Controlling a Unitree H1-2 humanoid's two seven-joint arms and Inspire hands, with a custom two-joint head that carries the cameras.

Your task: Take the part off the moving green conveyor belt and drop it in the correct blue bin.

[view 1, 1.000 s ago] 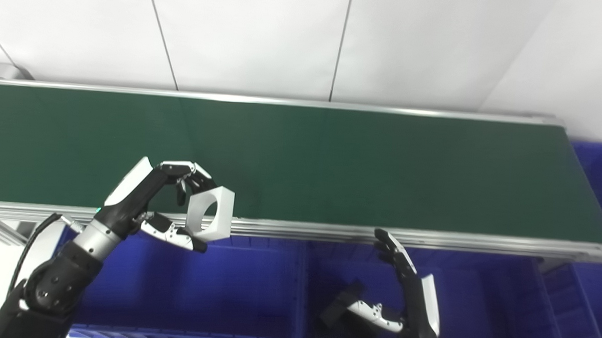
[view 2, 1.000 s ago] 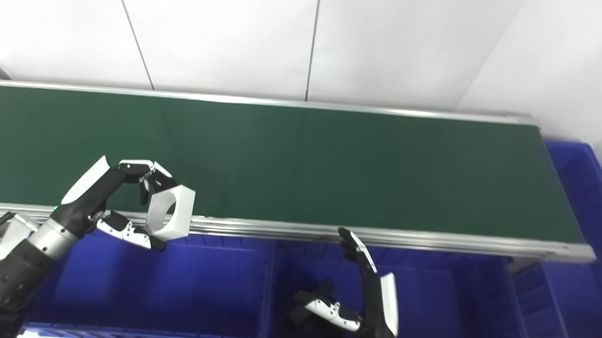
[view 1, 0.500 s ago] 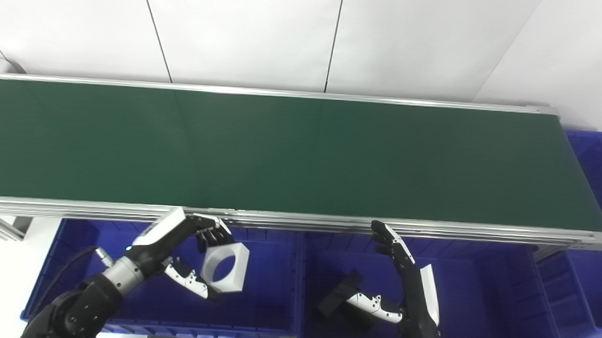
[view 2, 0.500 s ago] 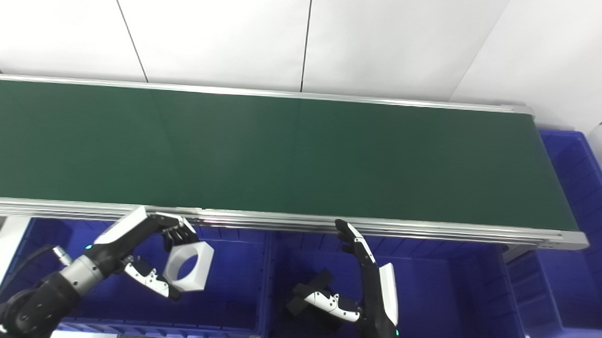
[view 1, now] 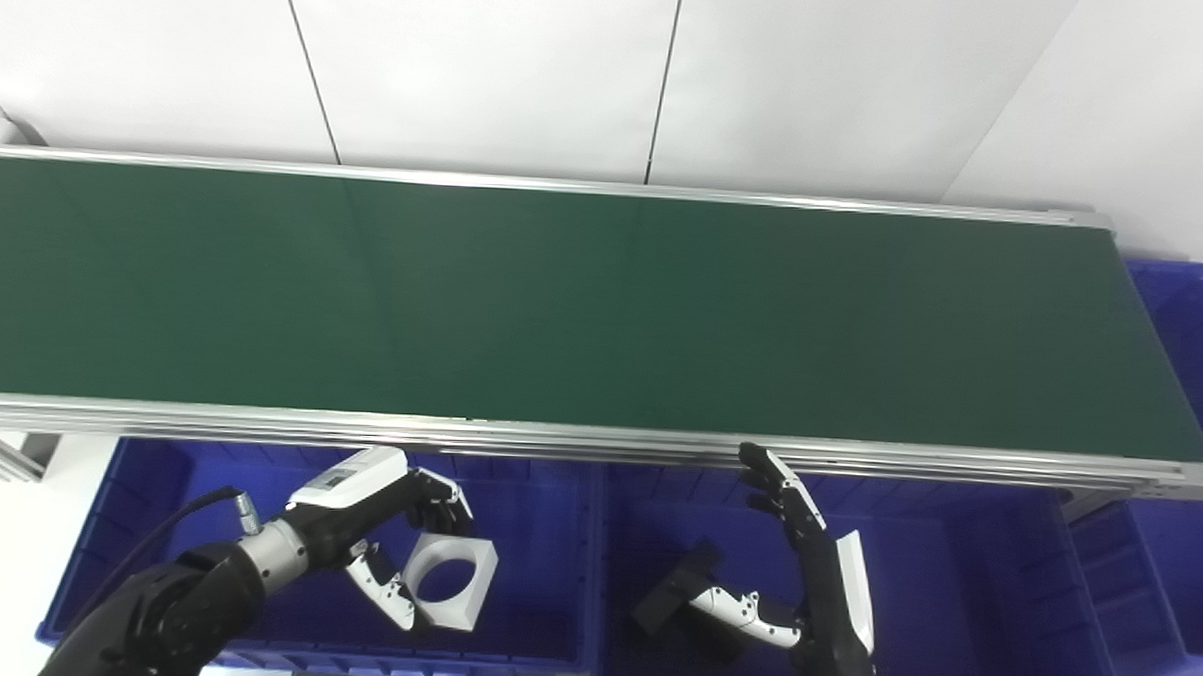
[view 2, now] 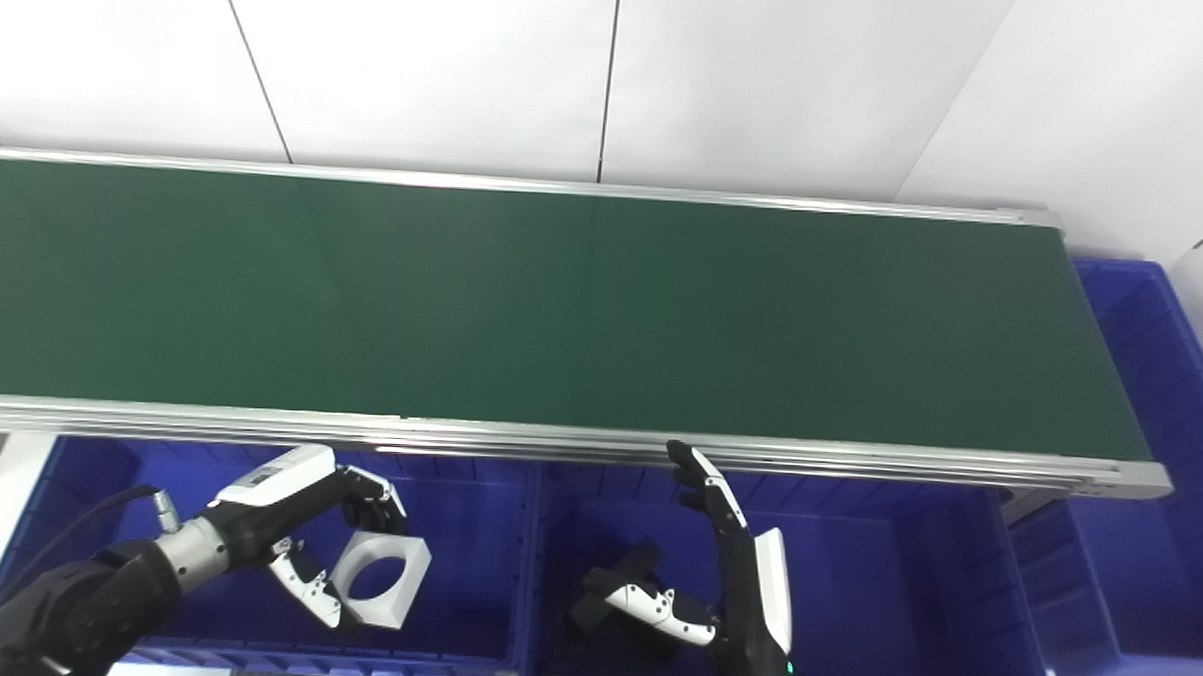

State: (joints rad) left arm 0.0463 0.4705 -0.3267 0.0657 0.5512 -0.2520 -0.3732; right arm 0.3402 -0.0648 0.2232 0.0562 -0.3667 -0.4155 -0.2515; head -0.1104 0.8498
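Lowered from above the belt's near rail, the left hand [view 1: 395,531] now hangs inside the left blue bin [view 1: 136,492], fingers and thumb clamped on the white part [view 1: 449,593]. That part is a smooth, matte, blocky ring with flat outer faces and a round hole through its middle, tilted toward the camera. Behind it, the green belt [view 1: 603,308] is a flat, dull band framed by ribbed silver rails. Over the middle bin [view 1: 953,590] the right hand [view 1: 803,575] stands upright, fingers straight and spread, thumb out sideways, holding nothing. Beside that thumb, a black block [view 1: 678,596] lies on the bin floor.
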